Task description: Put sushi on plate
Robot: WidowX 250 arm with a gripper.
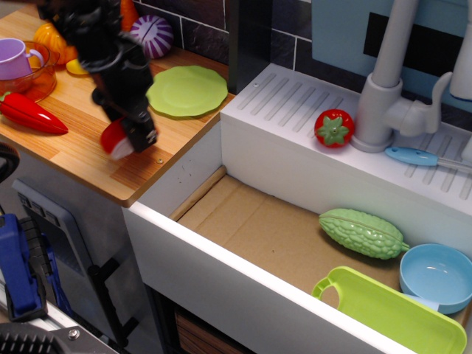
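Note:
My black gripper (131, 139) is shut on the sushi (115, 139), a small piece with a red top over a white base, and holds it just above the wooden counter (74, 151). The light-green plate (186, 90) with its wavy rim lies on the counter, up and to the right of the gripper and apart from it. The arm is motion-blurred.
A long red chili pepper (29, 114) lies at the left. An orange bowl with a purple cup (16, 57) and a purple onion (153, 33) stand at the back. The white sink (295, 221) holds a green gourd (361, 232), a blue bowl (436, 276) and a yellow-green tray (391, 313). A tomato (333, 127) sits by the faucet.

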